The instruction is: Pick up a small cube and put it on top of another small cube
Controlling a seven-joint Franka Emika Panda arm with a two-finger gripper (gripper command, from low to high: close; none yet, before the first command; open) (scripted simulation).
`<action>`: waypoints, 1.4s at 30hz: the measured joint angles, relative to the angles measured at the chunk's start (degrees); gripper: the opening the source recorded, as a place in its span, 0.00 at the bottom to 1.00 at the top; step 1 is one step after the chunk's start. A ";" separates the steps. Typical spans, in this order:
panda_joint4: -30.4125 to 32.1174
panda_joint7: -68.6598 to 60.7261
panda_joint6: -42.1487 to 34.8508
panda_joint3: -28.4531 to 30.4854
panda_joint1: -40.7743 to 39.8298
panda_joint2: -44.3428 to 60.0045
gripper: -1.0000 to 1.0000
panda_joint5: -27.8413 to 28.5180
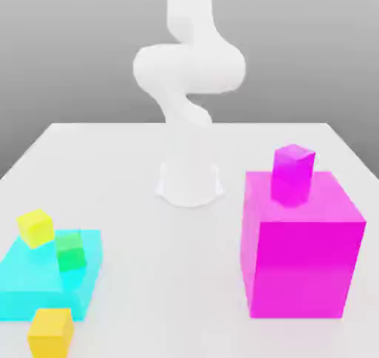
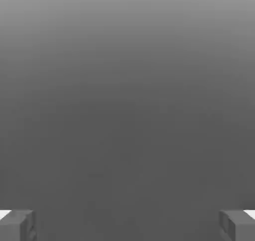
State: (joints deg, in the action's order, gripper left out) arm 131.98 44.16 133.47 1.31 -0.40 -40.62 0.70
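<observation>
Nearest you, the orange cube (image 1: 51, 332) sits just beside the cyan block (image 1: 29, 284), with the yellow cube (image 1: 35, 227) and green cube (image 1: 71, 251) on it, all well below your released, empty tool (image 2: 127, 225).

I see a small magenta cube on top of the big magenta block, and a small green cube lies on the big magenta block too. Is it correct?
Not quite. The small green cube sits on the flat cyan block, as the exterior view shows. The small magenta cube is indeed on the big magenta block.
</observation>
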 joint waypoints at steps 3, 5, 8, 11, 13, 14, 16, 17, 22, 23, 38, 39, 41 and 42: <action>0.25 -2.26 2.12 1.80 -0.50 6.51 0.50 0.65; 0.41 -3.82 3.47 3.09 -0.78 10.66 0.50 0.91; 0.65 -6.38 5.49 5.12 -1.22 16.85 0.50 0.98; 0.90 -9.22 7.55 7.20 -1.68 23.04 0.50 0.62; 1.05 -11.39 8.89 8.55 -2.04 27.19 0.50 0.02; 1.13 -12.53 9.56 9.17 -2.27 29.28 0.50 -0.36; 1.29 -14.97 10.90 10.31 -2.83 33.48 0.50 -1.34; 1.37 -16.24 11.57 10.83 -3.39 35.59 0.50 -1.92; 1.74 -22.97 14.86 11.63 -6.77 46.20 0.50 -5.31; 1.81 -24.32 15.50 11.59 -7.40 48.32 0.50 -5.99; 0.23 -33.40 25.95 7.37 -14.50 68.52 0.00 -12.25; 0.08 -33.58 26.47 7.10 -14.73 69.20 0.00 -12.46; 0.53 -33.06 24.86 7.81 -14.19 67.14 0.00 -11.76; 0.90 -32.56 23.51 8.37 -13.78 65.42 0.00 -11.08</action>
State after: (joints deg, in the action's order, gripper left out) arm 132.89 11.60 156.99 9.68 -14.18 24.80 -10.38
